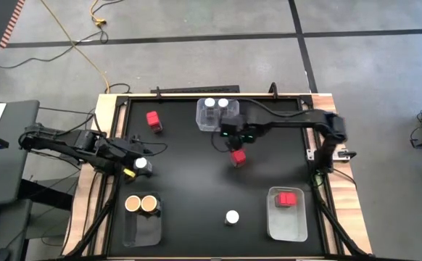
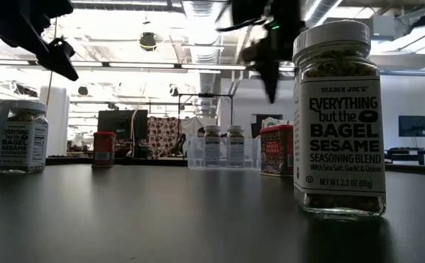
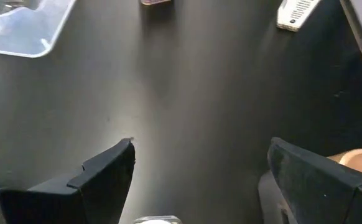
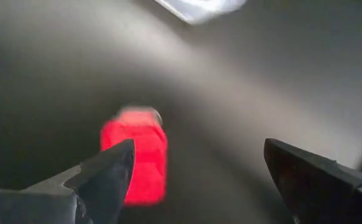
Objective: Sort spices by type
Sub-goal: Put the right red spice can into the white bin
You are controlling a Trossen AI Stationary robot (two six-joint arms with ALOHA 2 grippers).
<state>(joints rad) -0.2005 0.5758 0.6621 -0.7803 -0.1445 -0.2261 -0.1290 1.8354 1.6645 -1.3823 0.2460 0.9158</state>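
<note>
My left gripper (image 1: pixel 137 167) is open and hovers over a white-lidded jar (image 1: pixel 141 164), which stands on the table (image 2: pixel 23 136); only the edge of the jar's lid (image 3: pixel 158 219) peeks in between the fingers. My right gripper (image 1: pixel 234 136) is open above a red box (image 1: pixel 238 156) that stands on the table mid-field (image 4: pixel 134 165). A second red box (image 1: pixel 154 119) stands far left. Another white-lidded jar (image 1: pixel 231 217) stands near the front edge (image 2: pixel 339 117). Two white-lidded jars (image 1: pixel 217 105) sit in the far bin, two tan-lidded jars (image 1: pixel 141 204) in the near-left bin, and red boxes (image 1: pixel 288 199) in the near-right bin.
Three clear bins stand on the black table: far middle (image 1: pixel 202 122), near left (image 1: pixel 142 228) and near right (image 1: pixel 287 225). The table's raised wooden rim (image 1: pixel 109 109) frames the work area. Bare black surface lies between the bins in the middle (image 1: pixel 189 181).
</note>
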